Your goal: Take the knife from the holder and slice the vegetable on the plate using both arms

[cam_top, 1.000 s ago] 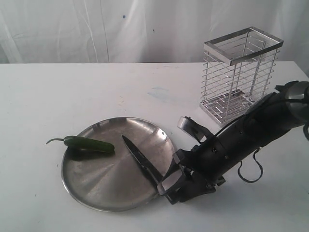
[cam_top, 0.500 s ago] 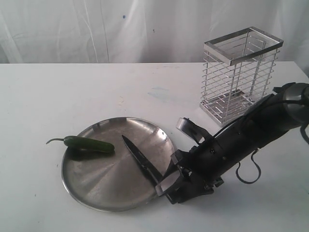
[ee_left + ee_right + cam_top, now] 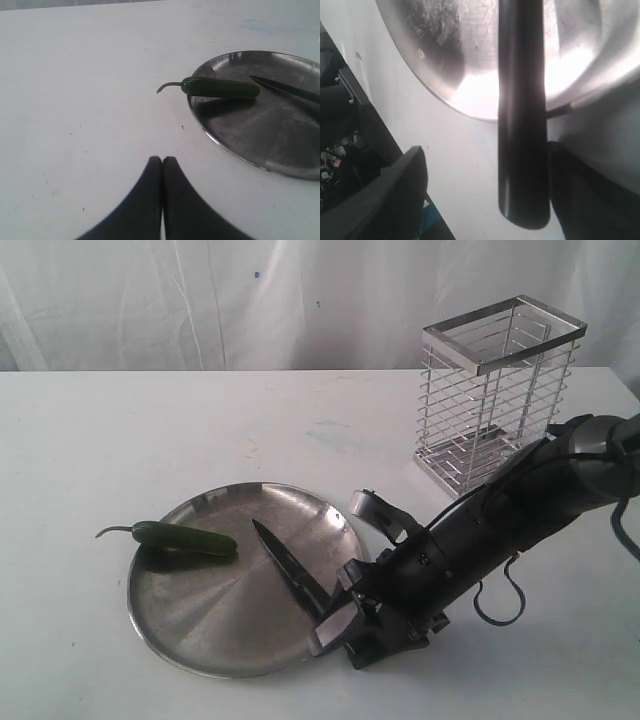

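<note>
The knife (image 3: 288,562) lies with its blade on the steel plate (image 3: 185,645) and its handle out over the near-right rim. I judge it light, stiff and slick, so I'd take the black handle. My right gripper (image 3: 355,570) is spread around the handle, not clamping. My left gripper (image 3: 162,167) is pressed together, empty, over the surface. The handle's end is in view, but I can't tell which way the edge faces.

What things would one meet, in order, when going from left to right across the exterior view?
vegetable → knife → right gripper → holder. The plate lies under the first two, so it is left out.
</note>
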You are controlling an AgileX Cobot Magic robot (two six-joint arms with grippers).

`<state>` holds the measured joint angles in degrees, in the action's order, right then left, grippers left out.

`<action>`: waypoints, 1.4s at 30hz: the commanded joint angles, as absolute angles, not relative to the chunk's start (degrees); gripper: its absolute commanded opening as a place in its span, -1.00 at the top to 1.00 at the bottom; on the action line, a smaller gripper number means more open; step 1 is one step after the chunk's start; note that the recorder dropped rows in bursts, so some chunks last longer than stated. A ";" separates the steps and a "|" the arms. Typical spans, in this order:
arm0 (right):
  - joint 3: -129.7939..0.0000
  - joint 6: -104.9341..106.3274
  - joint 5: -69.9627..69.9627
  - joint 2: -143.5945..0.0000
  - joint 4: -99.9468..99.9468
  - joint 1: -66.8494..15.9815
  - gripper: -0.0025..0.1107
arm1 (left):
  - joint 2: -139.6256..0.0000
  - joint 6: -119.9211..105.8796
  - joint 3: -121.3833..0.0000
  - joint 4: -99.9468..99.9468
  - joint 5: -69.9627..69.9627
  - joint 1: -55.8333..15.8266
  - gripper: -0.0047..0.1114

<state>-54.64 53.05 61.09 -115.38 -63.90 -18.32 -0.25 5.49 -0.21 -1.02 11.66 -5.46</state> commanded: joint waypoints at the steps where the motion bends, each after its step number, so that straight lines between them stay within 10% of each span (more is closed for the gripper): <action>1: -54.87 53.73 59.63 -115.54 -64.45 -18.41 -0.16 | 0.00 5.51 0.00 -1.17 11.54 -5.32 0.92; 16: -54.87 53.73 58.99 -115.54 -64.57 -18.41 0.01 | 0.00 5.51 0.00 -1.17 11.54 -5.32 0.92; 31: -54.87 52.12 57.87 -115.54 -64.57 -18.41 0.96 | 0.00 5.51 0.00 -1.17 11.54 -5.32 0.92; 42: -54.87 52.22 61.57 -113.00 -64.46 -18.41 0.96 | 0.00 5.51 0.00 -1.17 11.54 -5.32 0.92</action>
<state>-54.64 52.08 60.16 -114.97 -64.15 -18.32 -0.25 5.49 -0.21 -1.02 11.66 -5.46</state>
